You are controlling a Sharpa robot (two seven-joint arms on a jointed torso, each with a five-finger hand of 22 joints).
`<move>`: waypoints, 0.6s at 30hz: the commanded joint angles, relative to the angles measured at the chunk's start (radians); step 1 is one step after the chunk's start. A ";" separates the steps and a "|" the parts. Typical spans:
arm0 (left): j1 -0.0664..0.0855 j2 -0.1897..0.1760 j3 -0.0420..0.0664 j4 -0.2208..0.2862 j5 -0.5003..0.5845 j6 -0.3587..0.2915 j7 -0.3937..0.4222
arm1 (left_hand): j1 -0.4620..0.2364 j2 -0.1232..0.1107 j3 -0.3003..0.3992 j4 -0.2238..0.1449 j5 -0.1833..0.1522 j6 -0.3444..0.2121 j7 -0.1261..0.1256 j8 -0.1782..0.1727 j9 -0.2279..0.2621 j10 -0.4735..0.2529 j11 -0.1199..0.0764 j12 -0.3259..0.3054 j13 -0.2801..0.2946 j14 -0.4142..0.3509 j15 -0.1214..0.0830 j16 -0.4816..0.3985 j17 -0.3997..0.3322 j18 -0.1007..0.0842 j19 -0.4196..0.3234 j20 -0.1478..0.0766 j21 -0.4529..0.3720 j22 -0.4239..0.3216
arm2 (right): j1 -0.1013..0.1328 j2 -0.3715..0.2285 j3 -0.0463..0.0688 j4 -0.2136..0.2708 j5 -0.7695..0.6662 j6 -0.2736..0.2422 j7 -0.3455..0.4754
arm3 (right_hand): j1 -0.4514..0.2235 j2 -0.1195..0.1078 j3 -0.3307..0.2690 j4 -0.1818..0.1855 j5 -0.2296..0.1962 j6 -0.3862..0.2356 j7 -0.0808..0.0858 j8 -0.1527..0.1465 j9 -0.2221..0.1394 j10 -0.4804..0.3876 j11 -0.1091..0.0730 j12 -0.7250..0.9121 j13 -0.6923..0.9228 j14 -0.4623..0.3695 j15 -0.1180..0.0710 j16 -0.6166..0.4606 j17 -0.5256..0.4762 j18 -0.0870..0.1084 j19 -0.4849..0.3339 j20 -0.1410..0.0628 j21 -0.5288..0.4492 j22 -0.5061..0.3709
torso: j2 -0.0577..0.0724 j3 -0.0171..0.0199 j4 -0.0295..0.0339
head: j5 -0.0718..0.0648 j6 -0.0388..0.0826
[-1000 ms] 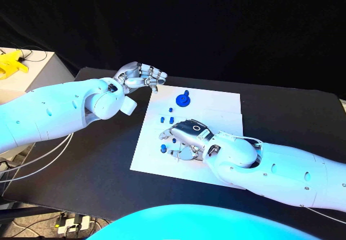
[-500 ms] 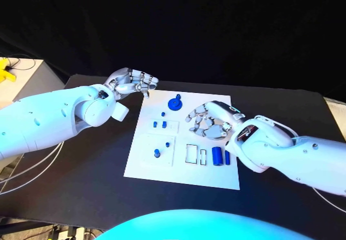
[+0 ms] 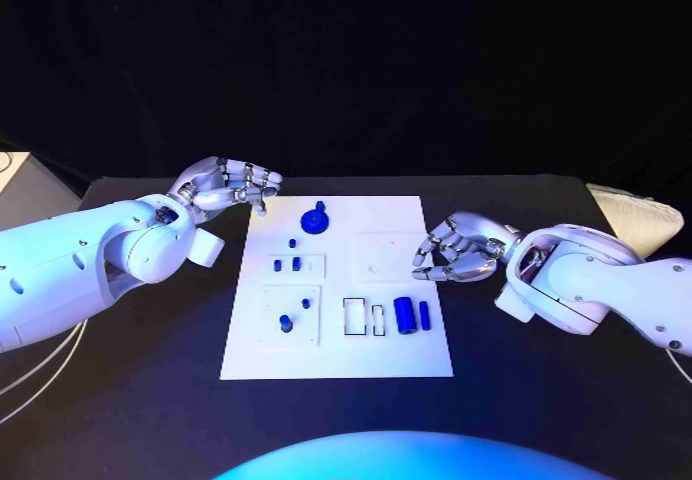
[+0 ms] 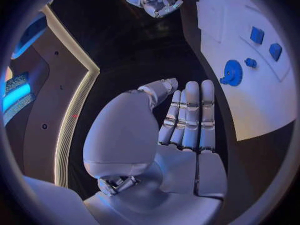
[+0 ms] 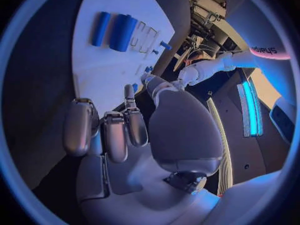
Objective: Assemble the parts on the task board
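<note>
the left hand [image 3: 227, 186] hovers just off the far left corner of the task board [image 3: 339, 355], fingers curled inward with nothing in them, apparently parked clear of the work so the board stays open to view. on the white board itself the blue parts are spread out: a round disc with a knob [image 3: 316, 217] near the far edge, small pegs [image 3: 289, 265] in a square outline below it, another peg pair [image 3: 294, 315] in the next recess toward the robot, then two empty rectangular slots [image 3: 355, 315] and beside them two blue cylinders [image 3: 411, 314] lying side by side, probably waiting to be seated. the right hand [image 3: 456, 250] sits at the board's right edge, fingers bent in and holding nothing i can make out, its palm over the black table [image 3: 144, 400]; it looks poised to reach back for the cylinders, the nearest loose pieces.
</note>
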 commanded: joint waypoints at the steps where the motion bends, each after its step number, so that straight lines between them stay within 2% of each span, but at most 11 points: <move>1: -0.004 -0.005 0.000 0.015 0.002 0.009 0.027 | -0.008 0.001 -0.006 0.001 0.004 -0.007 0.001 0.005 0.000 0.001 -0.003 0.006 -0.001 -0.002 0.003 -0.002 -0.001 0.016 -0.002 0.004 -0.006 -0.002 | -0.004 -0.024 -0.003 0.022 -0.047 0.057 -0.116 | -0.042 0.000 -0.054 0.063 0.006 -0.011 -0.009 0.025 0.028 0.090 -0.001 0.138 0.240 0.099 -0.003 0.036 0.223 -0.030 0.059 0.000 0.089 0.163 | -0.002 -0.0004 -0.0016 | -0.011 0.001; 7: -0.008 -0.013 0.000 0.036 0.006 0.007 0.040 | -0.011 0.000 -0.009 0.003 0.004 -0.007 0.000 0.006 0.000 0.002 -0.003 0.008 -0.001 -0.002 0.003 -0.001 0.000 0.016 -0.002 0.005 -0.008 -0.003 | -0.024 -0.039 -0.009 0.055 -0.123 0.022 -0.184 | -0.046 0.002 -0.111 0.103 0.006 -0.013 -0.011 0.031 0.036 0.089 -0.003 0.136 0.238 0.099 -0.004 0.036 0.225 -0.031 0.060 0.000 0.096 0.168 | -0.001 0.0003 -0.0032 | -0.015 0.005; 10: -0.010 -0.015 0.000 0.045 0.007 0.009 0.045 | -0.013 -0.001 -0.010 0.004 0.004 -0.008 0.000 0.006 0.001 0.002 -0.003 0.009 -0.001 -0.002 0.003 0.000 0.000 0.015 -0.002 0.005 -0.009 -0.004 | -0.036 -0.027 -0.011 0.061 -0.149 0.006 -0.209 | -0.048 0.007 -0.136 0.107 0.005 -0.014 -0.012 0.033 0.039 0.088 -0.003 0.136 0.238 0.099 -0.005 0.036 0.225 -0.031 0.060 -0.001 0.096 0.170 | -0.001 -0.0005 -0.0001 | -0.018 0.003; 15: -0.011 -0.017 0.000 0.056 0.009 0.011 0.048 | -0.015 -0.001 -0.012 0.005 0.004 -0.008 0.000 0.007 0.001 0.002 -0.004 0.010 -0.002 -0.002 0.003 0.000 0.000 0.015 -0.002 0.006 -0.010 -0.005 | -0.065 0.005 -0.012 0.061 -0.181 -0.015 -0.245 | -0.049 0.026 -0.195 0.108 0.005 -0.018 -0.013 0.037 0.044 0.082 -0.004 0.129 0.228 0.098 -0.005 0.035 0.222 -0.030 0.058 -0.001 0.092 0.170 | -0.001 -0.0024 0.0006 | -0.016 0.000; 18: -0.012 -0.018 0.000 0.062 0.016 0.012 0.048 | -0.015 -0.001 -0.012 0.005 0.004 -0.008 0.000 0.007 0.001 0.002 -0.004 0.010 -0.002 -0.002 0.003 0.000 0.000 0.015 -0.002 0.006 -0.010 -0.005 | -0.080 0.022 -0.013 0.060 -0.192 -0.021 -0.259 | -0.051 0.036 -0.219 0.108 0.009 -0.019 -0.013 0.039 0.046 0.079 -0.004 0.125 0.223 0.099 -0.005 0.036 0.223 -0.030 0.058 -0.001 0.092 0.171 | 0.000 -0.0016 0.0013 | -0.014 -0.002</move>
